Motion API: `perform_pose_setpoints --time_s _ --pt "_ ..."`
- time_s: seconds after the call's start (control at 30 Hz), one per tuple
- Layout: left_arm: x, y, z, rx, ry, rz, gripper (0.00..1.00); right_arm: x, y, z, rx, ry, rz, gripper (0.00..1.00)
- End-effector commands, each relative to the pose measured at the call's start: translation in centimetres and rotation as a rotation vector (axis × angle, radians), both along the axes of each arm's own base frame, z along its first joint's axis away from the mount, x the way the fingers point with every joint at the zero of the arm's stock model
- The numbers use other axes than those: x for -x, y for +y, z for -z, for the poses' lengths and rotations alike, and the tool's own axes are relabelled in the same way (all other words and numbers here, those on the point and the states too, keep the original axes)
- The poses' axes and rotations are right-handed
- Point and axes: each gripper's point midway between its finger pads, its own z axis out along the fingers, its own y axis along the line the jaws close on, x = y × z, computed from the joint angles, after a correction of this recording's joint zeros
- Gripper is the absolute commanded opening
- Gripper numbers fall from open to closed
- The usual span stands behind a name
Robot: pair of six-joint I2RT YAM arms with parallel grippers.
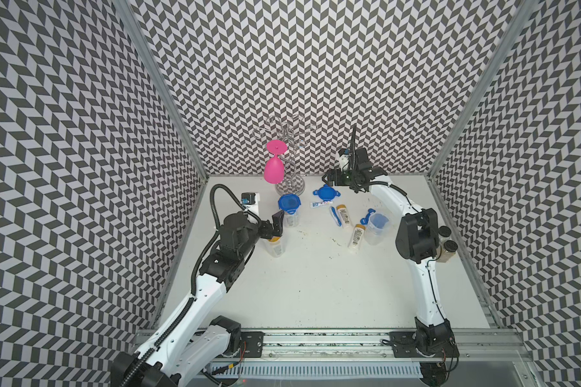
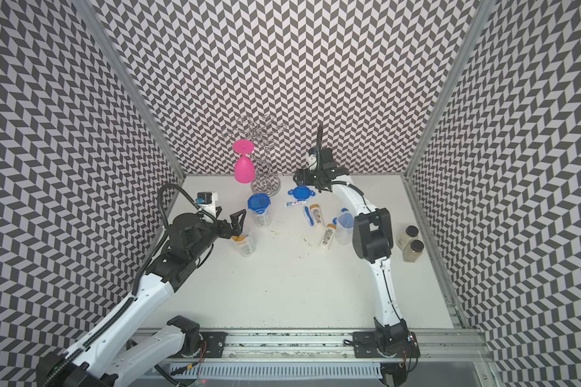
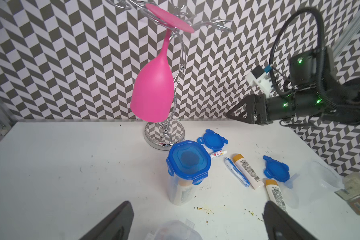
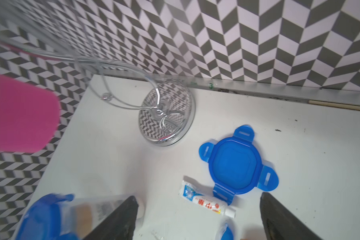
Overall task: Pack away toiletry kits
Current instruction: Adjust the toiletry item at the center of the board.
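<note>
A clear jar (image 1: pixel 275 248) without its lid stands at the left with a yellow-capped bottle inside. My left gripper (image 1: pixel 272 228) hovers just above it, open and empty; the wrist view shows its fingers (image 3: pixel 112 224) spread wide over the jar's rim (image 3: pixel 173 230). A second jar (image 1: pixel 289 214) behind it is packed and wears its blue lid (image 3: pixel 188 160). My right gripper (image 1: pixel 327 179) hangs open and empty over a loose blue lid (image 4: pixel 235 164) and a toothpaste tube (image 4: pixel 206 202). A blue toothbrush (image 1: pixel 336 216) and two bottles (image 1: pixel 343 216) (image 1: pixel 357 238) lie loose mid-table.
A third clear jar (image 1: pixel 376 231) stands by the right arm with a blue lid (image 1: pixel 378 221) lying behind it. A pink goblet (image 1: pixel 274 167) hangs upside down on a silver wire rack (image 1: pixel 291 187) at the back. Two dark-capped spice jars (image 2: pixel 411 243) sit by the right edge.
</note>
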Motion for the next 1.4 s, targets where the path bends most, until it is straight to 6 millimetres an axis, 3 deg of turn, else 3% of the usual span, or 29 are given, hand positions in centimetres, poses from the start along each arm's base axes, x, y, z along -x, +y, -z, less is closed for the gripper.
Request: perform_pose_setpoints --time_s 0.0,0.3,0.47,0.53,0.93,1.17,1.37 --pt "0.8 -0.4 -0.6 0.068 0.056 0.037 1.00 -1.2 -0.9 4.8 0.079 0.051 0.067 0.94" --pt "0.2 0.3 -0.1 0.119 0.090 0.003 1.00 -4.0 -0.1 5.4 0.112 -0.084 0.089 0.99" --pt "-0.1 0.4 0.6 0.133 0.107 -0.009 0.99 -4.1 1.6 8.1 0.207 -0.108 0.026 1.00" --pt "-0.1 0.2 0.7 0.166 0.119 -0.005 1.00 -4.1 1.2 9.1 0.245 -0.097 0.029 1.00" --pt "-0.4 0.8 1.7 0.182 0.136 -0.031 1.00 -2.2 1.0 13.6 0.304 0.012 -0.011 0.99" --pt "-0.5 1.0 2.2 0.210 0.138 -0.039 1.00 -0.4 0.5 15.0 0.387 0.057 -0.043 0.98" --pt "-0.3 1.2 2.4 0.210 0.138 -0.043 1.00 0.5 0.0 15.3 0.421 0.082 -0.059 0.88"
